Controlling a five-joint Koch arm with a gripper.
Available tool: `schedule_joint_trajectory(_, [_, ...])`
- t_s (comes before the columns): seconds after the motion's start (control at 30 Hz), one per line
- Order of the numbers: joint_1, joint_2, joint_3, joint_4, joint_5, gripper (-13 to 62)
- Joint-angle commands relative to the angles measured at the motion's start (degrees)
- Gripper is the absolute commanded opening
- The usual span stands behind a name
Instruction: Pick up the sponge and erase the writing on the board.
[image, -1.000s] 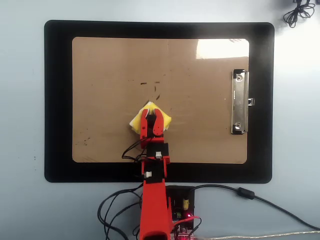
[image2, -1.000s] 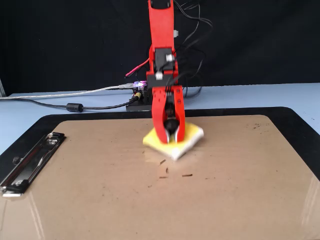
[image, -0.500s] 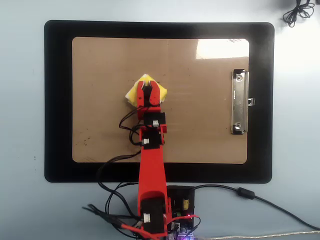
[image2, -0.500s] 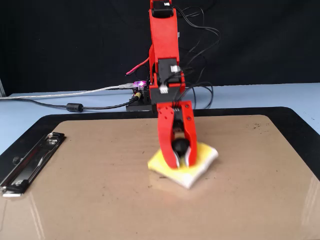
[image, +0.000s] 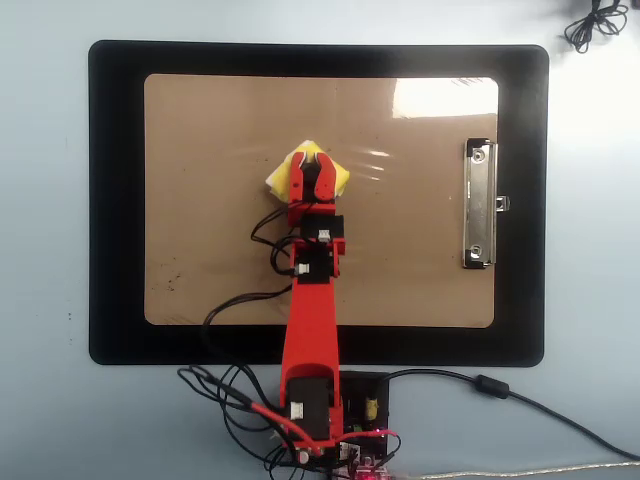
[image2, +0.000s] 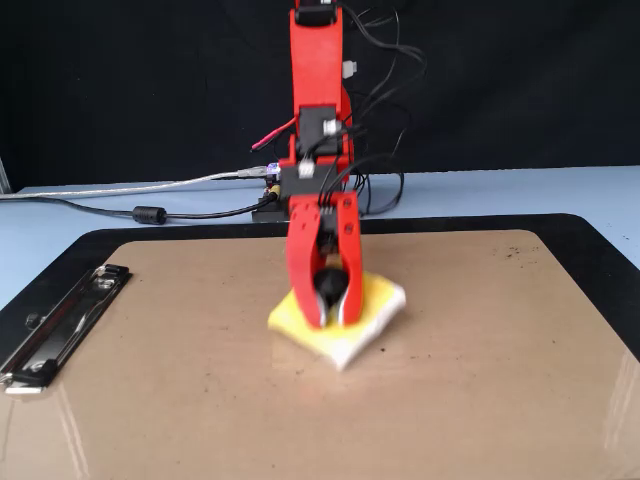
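1 red gripper (image2: 330, 312) pressed down on the sponge (image2: 375, 300), its jaws closed around it. The sponge sat on the board (image: 200, 200), near the middle in the overhead view, well left of the clip (image: 480, 205). I saw no clear writing. It looked like the wiping step; next it should slide the sponge over any marks.

The overhead view looks straight down on the whole board (image: 200, 200), arm base at 6 o'clock. The fixed view sits low and near, opposite the arm, facing it across the same board (image2: 480, 380).
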Motion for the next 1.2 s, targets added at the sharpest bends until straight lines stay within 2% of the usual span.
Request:
schedule_joint_trajectory(0.0, [-0.35,-2.72,-2.64,0.0,-1.58,-8.0])
schedule_joint_trajectory(0.1, [0.79,0.44,3.08,-0.09,-1.41,-8.0])
schedule_joint_trajectory(0.23, [1.05,18.9,21.97,0.0,-1.32,-8.0])
schedule_joint_trajectory(0.33, [1.05,27.77,30.41,0.0,-1.32,-8.0])
schedule_joint_trajectory(0.43, [0.88,23.99,25.58,-0.26,-1.32,-8.0])
schedule_joint_trajectory(0.6, [0.88,3.52,4.31,-0.09,-1.58,-8.0])
schedule_joint_trajectory(0.67, [0.62,0.79,1.76,0.18,-1.58,-8.0])
schedule_joint_trajectory(0.73, [0.18,3.25,5.54,0.18,-1.58,-8.0])
schedule_joint_trajectory(0.93, [-4.22,29.44,31.55,0.26,-1.67,-8.0])
schedule_joint_trajectory(1.0, [-6.24,32.61,34.63,0.18,-1.67,-8.0])
schedule_joint_trajectory(1.07, [-9.76,30.23,33.75,-0.18,-1.76,-8.0])
schedule_joint_trajectory(1.17, [-14.06,15.38,21.27,-1.32,-1.93,-8.0])
